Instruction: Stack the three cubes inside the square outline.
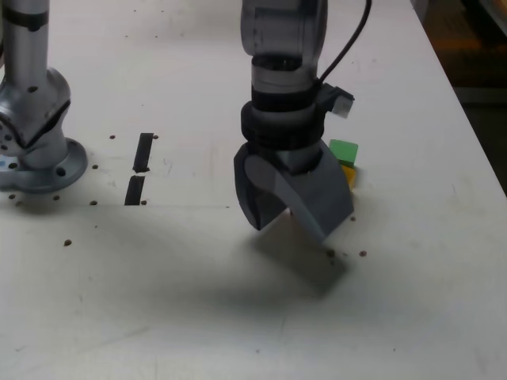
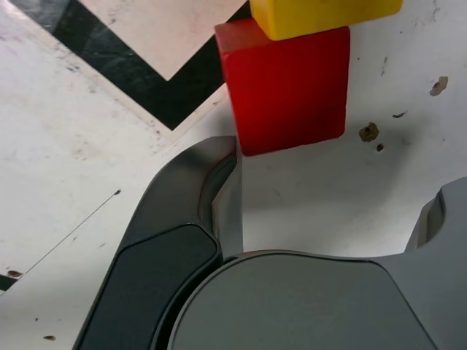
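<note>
Dark-grey metal gripper angled downward above white table, jaws spread, nothing grasped. Solid red cube just ahead of the jaws, overlapping black tape square outline; yellow cube adjacent.

- Prob. robotics lab or workshop
- Robot arm w/ cable over white surface
- Blk tape strips, pits across surface's L & center, ext. view
</note>
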`<state>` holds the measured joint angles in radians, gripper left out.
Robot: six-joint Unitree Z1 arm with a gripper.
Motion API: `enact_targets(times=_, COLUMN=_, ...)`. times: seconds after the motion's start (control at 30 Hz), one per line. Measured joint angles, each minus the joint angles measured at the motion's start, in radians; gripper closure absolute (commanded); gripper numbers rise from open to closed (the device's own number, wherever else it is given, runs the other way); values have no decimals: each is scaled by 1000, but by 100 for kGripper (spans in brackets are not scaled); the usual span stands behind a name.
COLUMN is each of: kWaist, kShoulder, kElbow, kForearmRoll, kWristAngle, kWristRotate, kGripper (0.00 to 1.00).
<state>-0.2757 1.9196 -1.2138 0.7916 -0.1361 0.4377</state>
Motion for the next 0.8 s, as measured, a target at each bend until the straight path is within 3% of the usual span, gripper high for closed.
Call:
enact_targets(times=0.2, kWaist=0, kShoulder=25, kElbow=0, kForearmRoll=-4, kWristAngle=-4, kWristRotate=-3, kGripper=25)
enact_targets(times=0.5, kWaist=0, kShoulder=34, kElbow=5, kForearmRoll=-7, kWristAngle=-5, kWristRotate=-15, kGripper=66)
enact_targets(times=0.8, kWaist=0, kShoulder=35, kElbow=8, kForearmRoll=-23, kWristAngle=18, kWristRotate=-15, kGripper=71)
